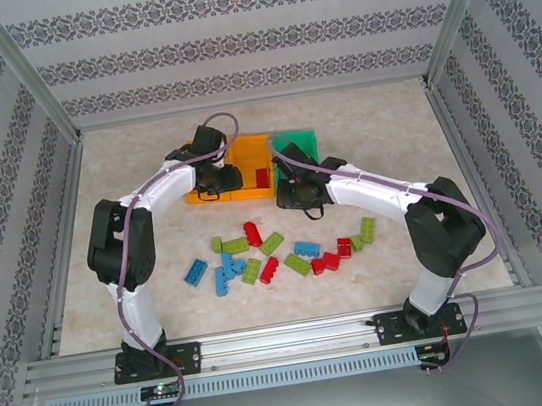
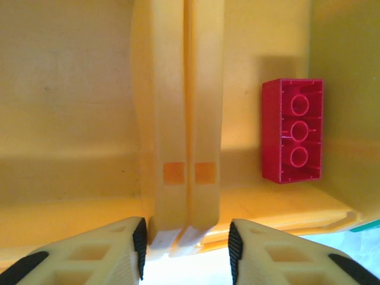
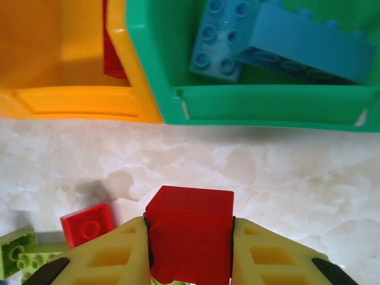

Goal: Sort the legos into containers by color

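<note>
Your right jaws are clenched on a red brick (image 3: pixel 190 214), just above the counter (image 3: pixel 285 166) short of the containers (image 1: pixel 249 151) at mid-counter toward the far edge; the loose legos (image 1: pixel 268 254) lie nearer the near edge. Raise it over the rim, then carry it toward the far and left edges into the orange bin (image 3: pixel 71 101) beside the green bin (image 3: pixel 267 104), where 1 other red piece (image 2: pixel 293 130) lies, and release low. Your left jaws straddle the joined walls of the 2 orange bins; I cannot tell whether they pinch.
</note>
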{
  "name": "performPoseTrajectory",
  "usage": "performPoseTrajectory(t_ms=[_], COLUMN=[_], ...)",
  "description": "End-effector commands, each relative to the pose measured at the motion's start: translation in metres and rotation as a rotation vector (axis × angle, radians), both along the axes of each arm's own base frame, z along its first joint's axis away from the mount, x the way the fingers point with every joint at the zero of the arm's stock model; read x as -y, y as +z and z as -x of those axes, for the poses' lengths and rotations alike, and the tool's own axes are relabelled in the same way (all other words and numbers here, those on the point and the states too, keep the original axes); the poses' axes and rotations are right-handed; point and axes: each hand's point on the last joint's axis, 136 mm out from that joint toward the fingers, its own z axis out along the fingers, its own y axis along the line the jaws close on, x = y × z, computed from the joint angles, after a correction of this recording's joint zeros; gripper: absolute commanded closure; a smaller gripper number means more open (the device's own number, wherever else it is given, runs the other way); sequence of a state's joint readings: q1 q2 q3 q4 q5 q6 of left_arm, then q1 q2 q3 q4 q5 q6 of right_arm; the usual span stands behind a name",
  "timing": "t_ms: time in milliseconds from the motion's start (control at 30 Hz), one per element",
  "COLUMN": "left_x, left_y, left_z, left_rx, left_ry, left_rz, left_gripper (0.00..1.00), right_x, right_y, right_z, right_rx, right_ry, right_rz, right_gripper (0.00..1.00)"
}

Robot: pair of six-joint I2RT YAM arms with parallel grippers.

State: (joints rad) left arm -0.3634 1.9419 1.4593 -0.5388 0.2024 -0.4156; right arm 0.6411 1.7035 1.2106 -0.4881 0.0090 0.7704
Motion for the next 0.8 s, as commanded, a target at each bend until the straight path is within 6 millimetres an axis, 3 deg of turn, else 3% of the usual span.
performPoseTrajectory(t_ms=[0,300,567,733,767], left_x=[0.016,0.038,0.047,0.042,0.040], left_y=[-0.009,-0.025,-0.029,-0.019,-0.018], left_z=[0.007,0.035,0.059,0.069,0.071], left_rx=[-0.013,-0.051,-0.062,-0.044,-0.041], left_ry=[-0.038,-0.083,-0.078,-0.058,-0.052], left_rz=[0.025,0.022,0.038,0.019,0.013], left_gripper=[0.62,0.69,0.69,0.60,0.55], right_x=[-0.012,-0.015,-0.022,-0.021,-0.022], right_y=[0.011,0.026,0.022,0.012,0.011], right_z=[-0.015,-0.042,-0.078,-0.096,-0.099], right_rx=[0.030,0.075,0.088,0.084,0.083], right_ry=[0.015,0.000,-0.006,-0.001,0.003], right_rz=[-0.089,-0.151,-0.152,-0.109,-0.103], right_gripper=[0.77,0.77,0.77,0.74,0.73])
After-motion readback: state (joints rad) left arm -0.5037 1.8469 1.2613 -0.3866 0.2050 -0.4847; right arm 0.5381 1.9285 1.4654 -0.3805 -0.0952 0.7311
